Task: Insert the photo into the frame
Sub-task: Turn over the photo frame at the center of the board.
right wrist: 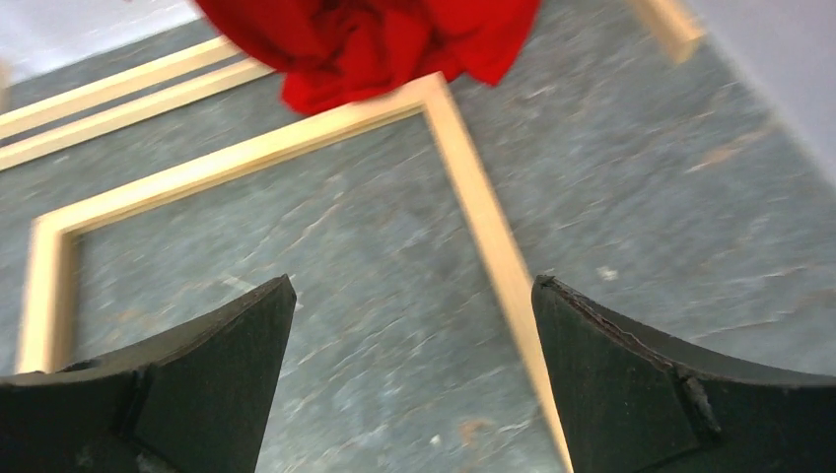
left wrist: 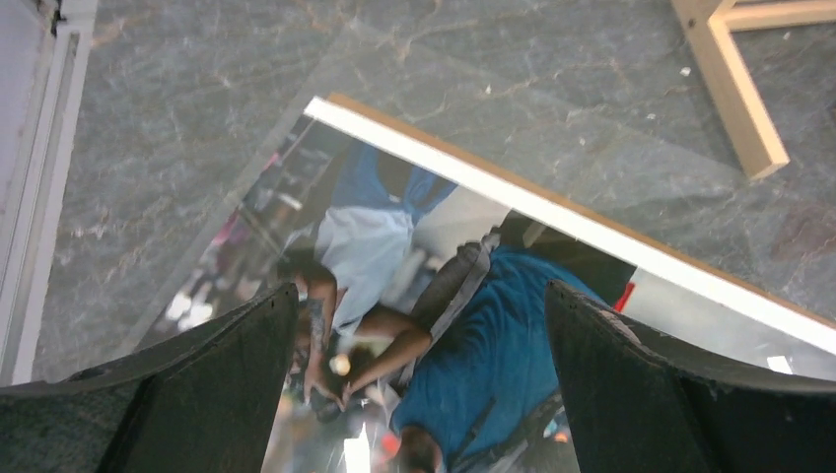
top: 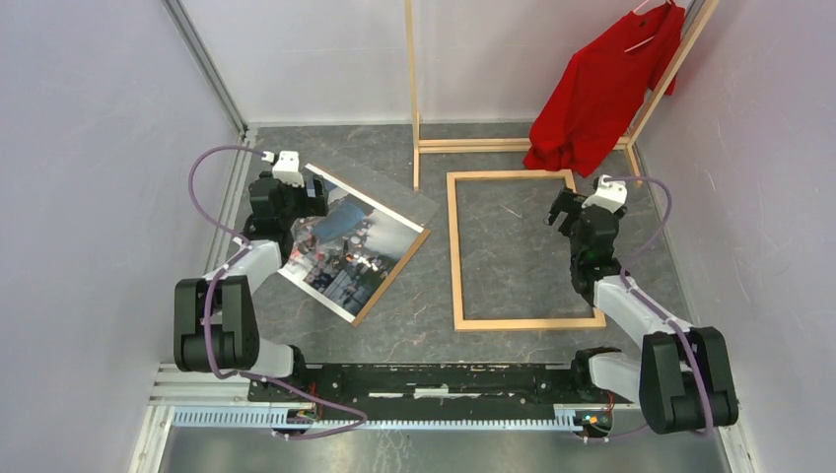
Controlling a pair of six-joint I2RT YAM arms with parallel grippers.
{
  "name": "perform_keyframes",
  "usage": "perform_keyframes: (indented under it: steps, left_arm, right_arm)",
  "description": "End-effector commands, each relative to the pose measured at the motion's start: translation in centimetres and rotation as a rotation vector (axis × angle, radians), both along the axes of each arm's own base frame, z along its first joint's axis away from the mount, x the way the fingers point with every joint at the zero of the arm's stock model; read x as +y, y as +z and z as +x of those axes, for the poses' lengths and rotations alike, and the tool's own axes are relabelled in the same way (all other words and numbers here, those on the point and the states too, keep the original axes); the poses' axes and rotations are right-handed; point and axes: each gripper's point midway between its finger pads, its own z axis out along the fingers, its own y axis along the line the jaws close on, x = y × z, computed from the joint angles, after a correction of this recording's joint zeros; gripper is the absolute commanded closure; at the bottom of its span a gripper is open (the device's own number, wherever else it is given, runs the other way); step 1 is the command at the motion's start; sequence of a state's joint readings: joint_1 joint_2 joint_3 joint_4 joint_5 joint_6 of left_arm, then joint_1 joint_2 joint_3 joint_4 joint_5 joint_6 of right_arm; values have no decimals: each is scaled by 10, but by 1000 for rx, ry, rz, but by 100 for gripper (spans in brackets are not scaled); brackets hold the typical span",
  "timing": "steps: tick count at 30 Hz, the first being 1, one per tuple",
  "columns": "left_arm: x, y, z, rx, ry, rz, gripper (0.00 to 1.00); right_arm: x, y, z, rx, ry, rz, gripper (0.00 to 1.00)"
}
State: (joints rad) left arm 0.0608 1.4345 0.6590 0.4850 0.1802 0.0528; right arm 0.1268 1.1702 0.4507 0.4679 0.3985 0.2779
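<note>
left gripper [top: 288, 205] jaws wide apart, nothing clamped, hanging over the photo [top: 347, 246]. in the left wrist view the gripper [left wrist: 419, 289] has the print [left wrist: 493, 345] filling the gap between both fingers [left wrist: 227, 365]. the man in the blue shirt sits in the gap, closer to the right finger. the print's white border runs diagonally just ahead of the fingertips. a thin brown edge of a backing board [left wrist: 552, 189] lies right beyond it. further ahead, past the right finger's side, is the wooden foot of a clothes rack [left wrist: 739, 99]. photo lies flat and face up on the grey table [top: 434, 335], tilted, not in the frame [top: 456, 246]. its nearest corner is near the frame's left rail, not touching.

right gripper [top: 565, 209] jaws also wide apart, empty, above the right part of the frame. in the right wrist view the gripper [right wrist: 414, 281] has bare table in the gap. the frame [right wrist: 483, 217] sends one rail from ahead of the gap down to just inside the right finger. another rail crosses ahead of both fingertips, and a third sits outside the left finger. a red shirt [right wrist: 375, 39] hangs ahead of the jaws and overlaps that far rail in the view. frame lies flat, nothing inside it.
</note>
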Motion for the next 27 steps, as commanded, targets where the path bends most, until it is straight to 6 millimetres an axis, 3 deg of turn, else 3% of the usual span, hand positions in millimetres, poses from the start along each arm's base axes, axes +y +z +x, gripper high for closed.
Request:
perform_keyframes:
  steps: [1,3,6,12,15,19,27]
  left_arm:
    - [10,-8,-22,183,24,54,0]
    - [8,4,-22,191,26,33,0]
    - [1,15,-24,226,3,-10,0]
    - [-5,16,-27,319,-20,-40,0]
    - [-3,10,-30,363,-23,-24,0]
    - [-5,10,-37,398,-42,-20,0]
    - [-11,19,-49,406,-80,-21,0]
  right_arm:
    - [73,-11,-6,61,316,249,2]
    - [99,-6,-1,164,343,132,2]
    - [146,-18,-10,299,396,-6,2]
    - [220,-42,-39,394,511,-99,4]
    - [246,-58,-47,466,556,-151,9]
    - [263,-74,-53,518,580,-193,14]
    - [263,-108,-57,602,555,-239,22]
